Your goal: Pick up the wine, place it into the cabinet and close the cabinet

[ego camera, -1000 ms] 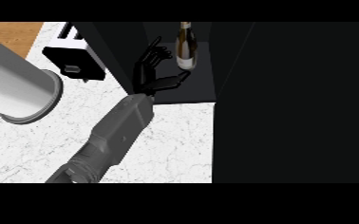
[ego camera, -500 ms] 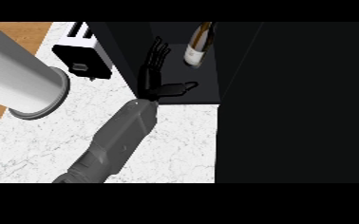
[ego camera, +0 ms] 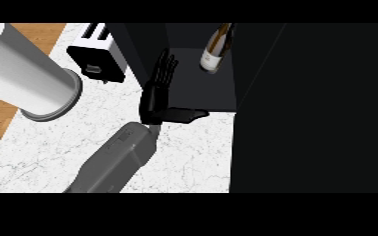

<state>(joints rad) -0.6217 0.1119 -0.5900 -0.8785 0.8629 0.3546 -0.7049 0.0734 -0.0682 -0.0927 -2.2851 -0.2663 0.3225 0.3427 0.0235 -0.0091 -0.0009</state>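
While the wine stood inside the dark cabinet near the top middle of the frame, one hand was just left of it, fingers straight and close together, holding nothing, thumb pointing right.

A single head view looks steeply down at the marble counter from close above; the open cabinet fills its upper right. One forearm enters from the lower edge.
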